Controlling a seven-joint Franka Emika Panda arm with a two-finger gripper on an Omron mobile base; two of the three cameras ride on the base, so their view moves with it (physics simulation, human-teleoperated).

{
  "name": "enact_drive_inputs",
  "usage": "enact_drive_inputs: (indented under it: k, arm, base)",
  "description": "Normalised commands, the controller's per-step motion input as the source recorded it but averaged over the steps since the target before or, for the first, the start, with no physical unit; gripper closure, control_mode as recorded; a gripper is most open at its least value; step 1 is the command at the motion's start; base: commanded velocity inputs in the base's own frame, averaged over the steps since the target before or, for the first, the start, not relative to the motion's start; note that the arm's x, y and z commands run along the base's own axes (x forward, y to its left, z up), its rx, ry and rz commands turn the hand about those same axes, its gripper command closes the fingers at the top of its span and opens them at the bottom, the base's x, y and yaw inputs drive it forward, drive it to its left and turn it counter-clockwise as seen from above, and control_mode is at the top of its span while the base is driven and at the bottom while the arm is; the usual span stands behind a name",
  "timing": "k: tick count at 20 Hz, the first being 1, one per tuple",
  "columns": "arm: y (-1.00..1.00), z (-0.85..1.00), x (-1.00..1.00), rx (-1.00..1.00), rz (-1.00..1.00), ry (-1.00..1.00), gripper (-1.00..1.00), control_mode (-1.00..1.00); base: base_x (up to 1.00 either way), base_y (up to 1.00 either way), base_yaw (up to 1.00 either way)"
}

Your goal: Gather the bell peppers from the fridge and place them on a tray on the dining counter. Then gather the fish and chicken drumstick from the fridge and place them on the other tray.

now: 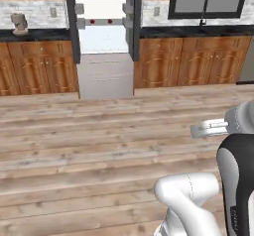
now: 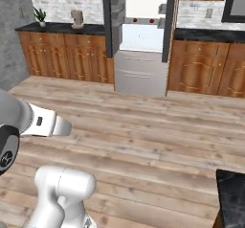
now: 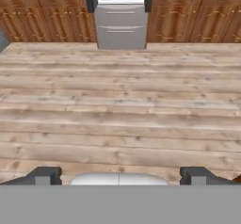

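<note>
Two-finger dark gripper (image 3: pixel 119 176), jaws wide apart and empty, above the wooden plank floor (image 3: pixel 117 105). Open grey fridge (image 1: pixel 104 41), small red items on its shelf, well beyond the jaws, between brown cabinets (image 1: pixel 39 66).

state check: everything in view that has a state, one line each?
fridge: upper doors open, shelves showing
fridge drawers: shut
gripper: open, holding nothing, above bare floor
lower cabinets: doors shut
red items on the fridge shelf: sitting in place, too small to identify
</note>
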Motion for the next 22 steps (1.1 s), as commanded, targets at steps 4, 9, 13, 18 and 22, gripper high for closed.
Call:
enact_drive_inputs:
  k: [4, 9, 13, 18, 22]
  arm:
    - [0.00, 0.00, 0.00, 0.00, 0.00, 0.00, -1.00, 1.00]
    - [0.00, 0.00, 0.00, 0.00, 0.00, 0.00, -1.00, 1.00]
    - [0.00, 0.00, 0.00, 0.00, 0.00, 0.00, -1.00, 1.00]
    - [0.00, 0.00, 0.00, 0.00, 0.00, 0.00, -1.00, 1.00]
    - [0.00, 0.00, 0.00, 0.00, 0.00, 0.00, -1.00, 1.00]
  base:
    - [1.00, 0.61, -0.08]
    - [1.00, 0.55, -0.11]
    - [1.00, 0.52, -0.13]
    - [1.00, 0.61, -0.09]
    - [1.00, 0.36, -0.07]
